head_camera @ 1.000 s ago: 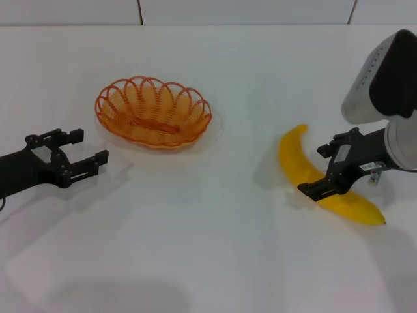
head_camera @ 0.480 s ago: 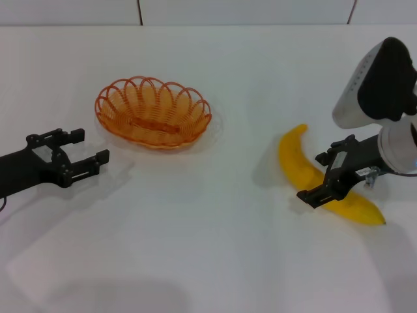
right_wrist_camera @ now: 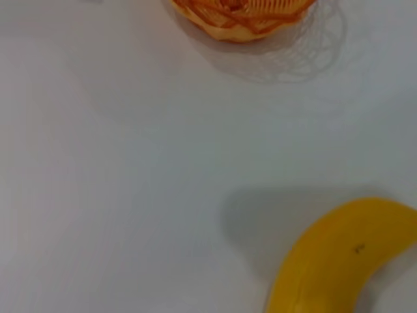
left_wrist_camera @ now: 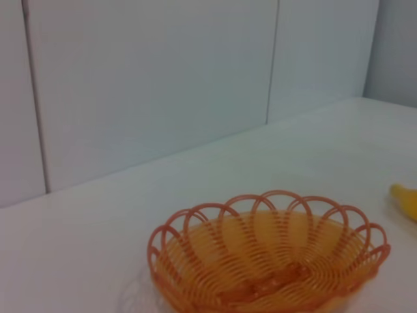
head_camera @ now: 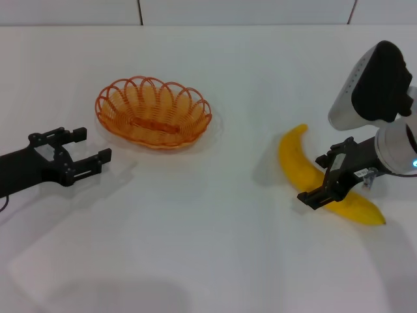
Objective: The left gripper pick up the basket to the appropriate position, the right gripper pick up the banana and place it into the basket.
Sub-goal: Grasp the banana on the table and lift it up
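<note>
The orange wire basket [head_camera: 199,107] stands empty on the white table, left of centre. It also shows in the left wrist view [left_wrist_camera: 267,261] and at the edge of the right wrist view [right_wrist_camera: 241,13]. My left gripper [head_camera: 91,145] is open and empty, down and to the left of the basket, apart from it. The yellow banana [head_camera: 293,160] lies on the table at the right, seen close in the right wrist view [right_wrist_camera: 339,261]; its tip shows in the left wrist view [left_wrist_camera: 405,199]. My right gripper [head_camera: 319,177] is open, with one finger on each side of the banana's middle.
The white table [head_camera: 208,248] stretches wide between basket and banana. A white tiled wall [left_wrist_camera: 163,78] stands behind the table's far edge. The right arm's white-grey housing [head_camera: 368,81] hangs above the banana's right side.
The right gripper has shifted slightly lower over the banana and its housing has tilted left. The left gripper has crept a little to the right. Basket and banana have not moved.
</note>
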You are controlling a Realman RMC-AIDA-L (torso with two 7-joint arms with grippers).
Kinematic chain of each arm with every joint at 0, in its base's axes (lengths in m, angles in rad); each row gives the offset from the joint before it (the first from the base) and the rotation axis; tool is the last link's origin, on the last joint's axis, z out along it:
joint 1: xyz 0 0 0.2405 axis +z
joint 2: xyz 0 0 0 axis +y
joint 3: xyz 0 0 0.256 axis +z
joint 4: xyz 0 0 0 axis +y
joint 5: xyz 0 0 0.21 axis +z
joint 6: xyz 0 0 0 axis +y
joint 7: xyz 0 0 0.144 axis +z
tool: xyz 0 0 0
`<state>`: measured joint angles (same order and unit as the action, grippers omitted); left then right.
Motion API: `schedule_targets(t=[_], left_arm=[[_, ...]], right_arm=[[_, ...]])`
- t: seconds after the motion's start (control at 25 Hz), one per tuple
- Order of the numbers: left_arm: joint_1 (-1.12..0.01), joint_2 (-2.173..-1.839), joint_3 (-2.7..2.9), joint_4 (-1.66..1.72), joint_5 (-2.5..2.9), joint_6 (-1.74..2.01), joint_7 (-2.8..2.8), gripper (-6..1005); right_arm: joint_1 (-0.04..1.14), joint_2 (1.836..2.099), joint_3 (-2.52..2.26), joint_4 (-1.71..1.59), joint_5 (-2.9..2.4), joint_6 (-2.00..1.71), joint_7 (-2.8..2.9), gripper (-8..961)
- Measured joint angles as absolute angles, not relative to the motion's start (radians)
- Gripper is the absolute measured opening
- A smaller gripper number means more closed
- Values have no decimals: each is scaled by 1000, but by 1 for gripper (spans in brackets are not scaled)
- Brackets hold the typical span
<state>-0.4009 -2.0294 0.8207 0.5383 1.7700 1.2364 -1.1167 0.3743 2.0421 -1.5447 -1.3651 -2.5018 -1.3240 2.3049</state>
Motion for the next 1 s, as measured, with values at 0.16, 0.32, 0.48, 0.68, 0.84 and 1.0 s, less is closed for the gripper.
schedule_targets(t=[0.16,0.32,0.48,0.68,0.84,1.0], left_arm=[[-405,-2029,821,529,1770,1236,-1117,723],[-405,-2029,821,529,1770,1236,-1117,723],[-405,-2029,821,529,1770,1236,-1117,723],[-405,-2029,820,529,1770,1236,-1117,722],[-401,-2029,816,529,1770,1236,-1116,722],[-400,-2029,814,529,1770,1236,-1116,723]], right_arm=[[375,2042,-1545,-1364,-2502,-1324,2305,873],[376,2042,-1545,-1363,-2502,-1324,2307,872],[385,2043,-1545,-1344,-2502,-1324,2307,871],[398,2043,-1546,-1332,-2495,-1324,2307,687],[382,2044,-1546,-1382,-2473,-1325,2301,547],[360,2044,-1546,-1438,-2450,-1324,2284,479]])
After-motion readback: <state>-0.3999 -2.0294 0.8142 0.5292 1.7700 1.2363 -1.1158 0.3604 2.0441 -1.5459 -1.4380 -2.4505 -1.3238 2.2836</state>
